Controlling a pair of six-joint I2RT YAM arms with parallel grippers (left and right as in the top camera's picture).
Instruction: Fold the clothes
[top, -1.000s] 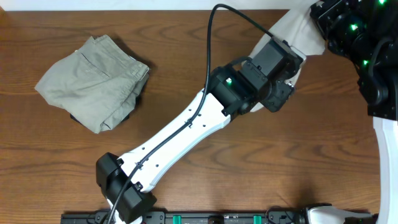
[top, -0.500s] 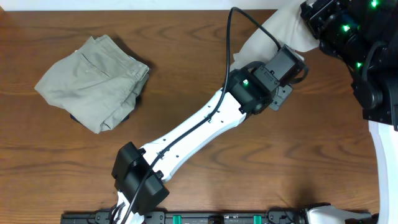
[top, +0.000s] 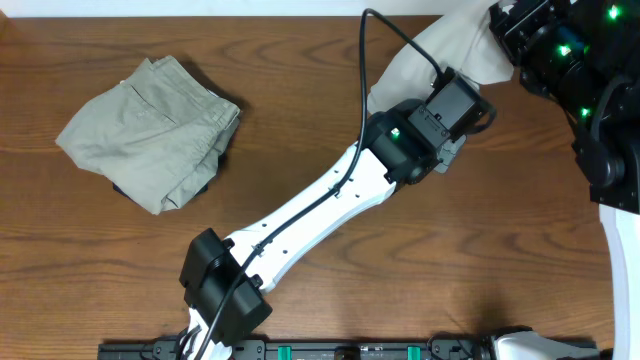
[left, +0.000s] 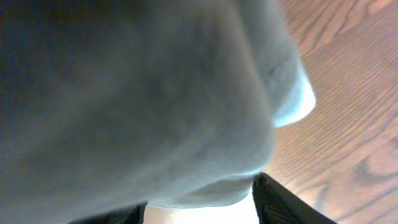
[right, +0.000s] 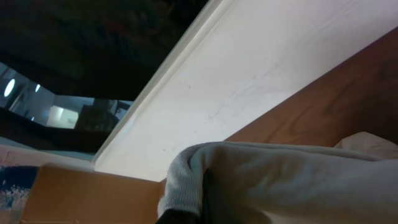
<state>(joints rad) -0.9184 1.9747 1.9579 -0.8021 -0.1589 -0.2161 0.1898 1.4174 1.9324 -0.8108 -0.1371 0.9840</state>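
The clothes, a pale off-white T-shirt (top: 440, 50), hang bunched at the table's far right. My right gripper (right: 211, 213) is shut on a thin fold of the T-shirt (right: 280, 180), which drapes over its fingers. The left arm (top: 330, 195) reaches diagonally across the table to the shirt's lower end. In the left wrist view the T-shirt (left: 124, 93) fills most of the frame. My left gripper (left: 202, 191) stands open just below the hanging fabric, its dark fingertips (left: 280, 202) apart with pale fabric between them.
Folded khaki-olive trousers (top: 150, 130) lie at the table's left. The wooden table (top: 500, 230) ends at a white far edge (right: 249, 68) close behind the shirt. The right arm (top: 600, 90) stands over the far right corner.
The left arm has swung its wrist towards the far edge, closer under the shirt, and its elbow has shifted right. The shirt's hanging end has drawn slightly left and up.
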